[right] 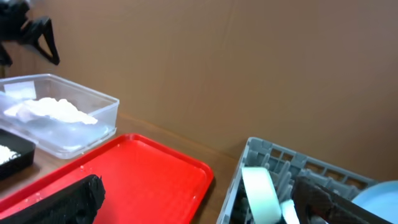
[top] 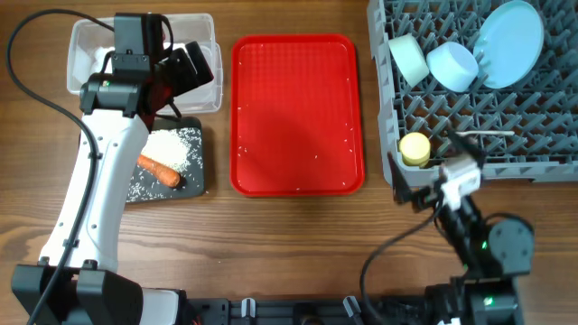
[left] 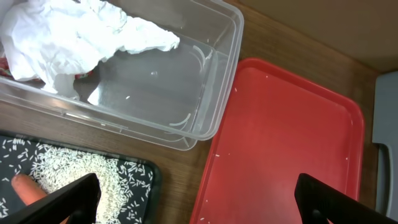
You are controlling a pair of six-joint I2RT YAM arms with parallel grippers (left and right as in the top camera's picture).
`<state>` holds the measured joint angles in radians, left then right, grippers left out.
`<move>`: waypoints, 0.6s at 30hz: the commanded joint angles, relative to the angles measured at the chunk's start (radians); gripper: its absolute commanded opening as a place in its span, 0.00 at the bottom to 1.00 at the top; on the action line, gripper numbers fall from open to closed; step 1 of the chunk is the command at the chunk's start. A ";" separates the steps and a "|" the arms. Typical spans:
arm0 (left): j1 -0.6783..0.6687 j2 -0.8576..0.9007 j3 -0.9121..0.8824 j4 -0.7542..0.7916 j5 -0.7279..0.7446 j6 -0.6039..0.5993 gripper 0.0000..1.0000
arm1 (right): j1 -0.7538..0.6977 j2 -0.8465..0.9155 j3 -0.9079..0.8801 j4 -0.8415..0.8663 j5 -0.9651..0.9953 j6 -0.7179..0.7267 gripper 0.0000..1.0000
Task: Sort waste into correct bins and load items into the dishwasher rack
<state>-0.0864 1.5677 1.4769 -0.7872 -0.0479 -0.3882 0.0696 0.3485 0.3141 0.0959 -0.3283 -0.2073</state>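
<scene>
Black tray, near left: holds the food waste, white rice and an orange carrot piece, apart from the paper.
Right gripper, near right: fingers spread wide with nothing between them, just in front of the rack's near edge.
Red tray, centre: bare except for a few stray rice grains; probably the last waste to clear.
Yellow cup: sits in the rack's near-left corner, beside a white spoon.
Grey rack, right: its pegs keep the dishes on edge; the near rows are free but for the yellow cup and spoon.
Left gripper: fingers wide apart and empty, above the right end of the tub.
Clear tub, far left: crumpled napkins fill one end; the other end is open.
Far rack row: green bowl, blue bowl and blue plate lean together.
Room to move: open wood lies near the front, and the bins sit close together.
</scene>
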 commanded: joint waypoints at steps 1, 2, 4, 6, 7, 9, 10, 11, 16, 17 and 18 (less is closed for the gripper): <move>0.004 -0.001 0.008 0.000 -0.006 -0.013 1.00 | 0.003 -0.154 -0.121 0.022 0.044 -0.002 1.00; 0.004 -0.001 0.008 0.000 -0.006 -0.013 1.00 | 0.003 -0.207 -0.179 0.046 0.044 -0.002 1.00; 0.004 -0.001 0.008 0.000 -0.006 -0.013 1.00 | 0.003 -0.246 -0.236 0.075 0.044 0.010 1.00; 0.004 -0.001 0.008 0.000 -0.006 -0.013 1.00 | 0.003 -0.271 -0.284 0.106 0.044 0.036 1.00; 0.004 -0.001 0.008 0.000 -0.006 -0.013 1.00 | 0.003 -0.284 -0.306 0.127 0.045 0.054 1.00; 0.004 -0.001 0.008 0.000 -0.006 -0.013 1.00 | 0.003 -0.317 -0.309 0.080 0.045 0.051 1.00; 0.004 -0.001 0.008 0.000 -0.006 -0.013 1.00 | 0.003 -0.338 -0.309 0.051 0.050 0.050 1.00; 0.004 -0.001 0.008 0.000 -0.006 -0.013 1.00 | 0.005 -0.346 -0.309 0.031 0.071 0.051 1.00; 0.004 -0.001 0.008 0.000 -0.006 -0.013 1.00 | 0.011 -0.346 -0.309 -0.075 0.064 0.107 1.00; 0.004 -0.001 0.008 0.000 -0.006 -0.013 1.00 | 0.012 -0.344 -0.309 -0.075 0.059 0.121 1.00; 0.004 -0.001 0.008 0.000 -0.006 -0.013 1.00 | 0.012 -0.340 -0.309 -0.075 0.059 0.131 1.00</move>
<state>-0.0864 1.5688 1.4769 -0.7887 -0.0479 -0.3882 0.0746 0.0154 0.0063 0.0181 -0.2790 -0.1410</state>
